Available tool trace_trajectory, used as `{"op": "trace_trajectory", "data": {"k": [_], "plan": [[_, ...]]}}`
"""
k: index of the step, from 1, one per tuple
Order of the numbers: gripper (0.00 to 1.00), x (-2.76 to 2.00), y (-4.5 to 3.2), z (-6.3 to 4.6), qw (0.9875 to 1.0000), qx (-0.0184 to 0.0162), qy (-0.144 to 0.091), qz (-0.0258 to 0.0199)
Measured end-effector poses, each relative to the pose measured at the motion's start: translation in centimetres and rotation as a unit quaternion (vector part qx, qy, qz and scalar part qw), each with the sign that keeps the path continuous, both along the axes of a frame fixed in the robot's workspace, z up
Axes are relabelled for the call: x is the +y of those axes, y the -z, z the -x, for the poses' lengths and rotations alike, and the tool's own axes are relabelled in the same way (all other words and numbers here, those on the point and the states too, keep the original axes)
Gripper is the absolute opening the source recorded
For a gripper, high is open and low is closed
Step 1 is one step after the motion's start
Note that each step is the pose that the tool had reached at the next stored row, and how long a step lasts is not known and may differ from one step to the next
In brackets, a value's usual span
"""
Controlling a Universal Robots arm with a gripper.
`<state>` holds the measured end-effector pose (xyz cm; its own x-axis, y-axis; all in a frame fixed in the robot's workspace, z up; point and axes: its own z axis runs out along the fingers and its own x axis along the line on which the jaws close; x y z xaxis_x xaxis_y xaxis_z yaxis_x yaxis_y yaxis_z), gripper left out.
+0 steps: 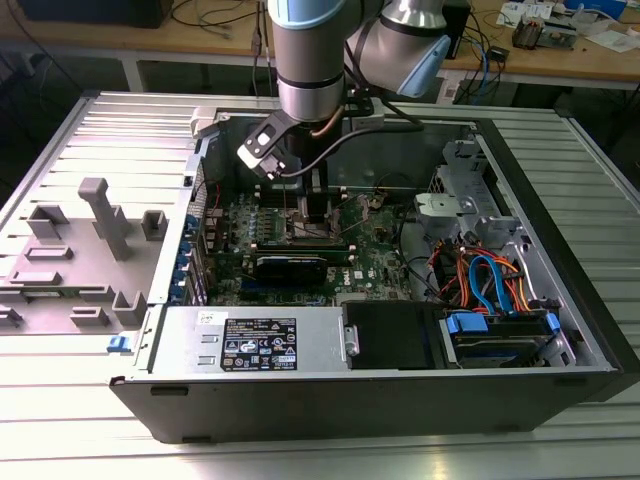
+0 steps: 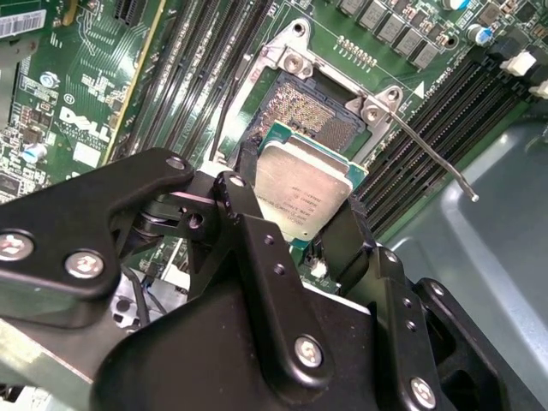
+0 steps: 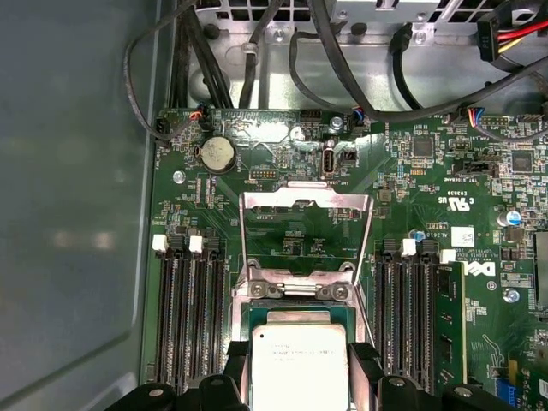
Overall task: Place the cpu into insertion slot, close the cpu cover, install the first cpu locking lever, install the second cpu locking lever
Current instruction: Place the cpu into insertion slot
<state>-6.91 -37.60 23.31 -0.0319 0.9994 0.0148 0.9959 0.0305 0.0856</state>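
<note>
Black fingers [image 2: 347, 235] are clamped narrow on two opposite edges of the cpu [image 2: 300, 184], its dull metal top facing up. In the second wrist view the chip hangs over the near part of the insertion slot [image 2: 312, 107], whose field of fine contacts lies bare beyond it. Whether its underside touches anything cannot be told.

The hold is on thin edges alone, so a slip or a small twist looks like the main hazard. A chip that comes down canted or off register would likely bend those contacts, and a wrong rotation would do the same.

Outward from there, the fingers sit close to the socket's metal surround and the memory slots [image 2: 428, 111]. A descent slightly off line could knock one finger on them and jar the chip loose.

In the first wrist view the cpu cover [image 3: 306, 202] stands raised at the far side, its cut-out showing green board. If it tips, it could land on the fingers. A thin locking lever [image 2: 432, 154] juts sideways and could snag.

The arm [image 1: 310, 60] reaches down into the open computer case [image 1: 300, 400] on the slatted desk [image 1: 60, 440].
</note>
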Motion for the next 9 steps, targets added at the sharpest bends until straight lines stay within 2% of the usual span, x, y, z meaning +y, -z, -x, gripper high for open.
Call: {"op": "trace_trajectory", "data": {"k": [9], "plan": [[0.55, 0.0, 0.47, 0.22, 1.0, -0.0002, 0.003, 0.0001]]}}
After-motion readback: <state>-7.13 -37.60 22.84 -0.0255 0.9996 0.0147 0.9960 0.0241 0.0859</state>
